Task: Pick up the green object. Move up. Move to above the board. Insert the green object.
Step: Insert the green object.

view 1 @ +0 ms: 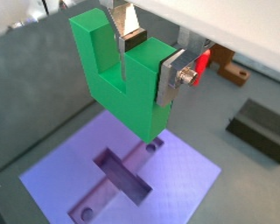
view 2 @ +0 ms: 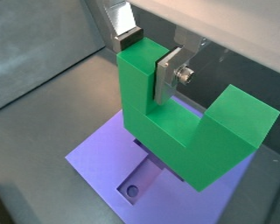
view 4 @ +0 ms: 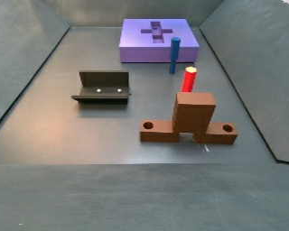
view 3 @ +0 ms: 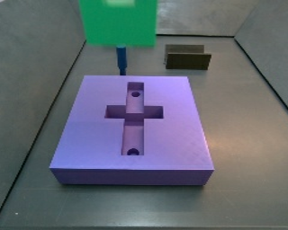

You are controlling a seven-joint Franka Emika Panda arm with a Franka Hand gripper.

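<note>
Hanging above the board (view 1: 108, 175), the green object (view 1: 116, 74) was held clear of the cross recess (view 3: 133, 112), one prong gripped between the plates of the end effector (view 1: 149, 68), closed on it.

In a side view the green object (view 3: 118, 22) is cut off by the picture's upper edge, and the gripper holding it lies out of frame. It hides part of the board (view 1: 101, 179) in both wrist views. The gripper (view 1: 149, 63) shows its fingers and part of its body.
</note>
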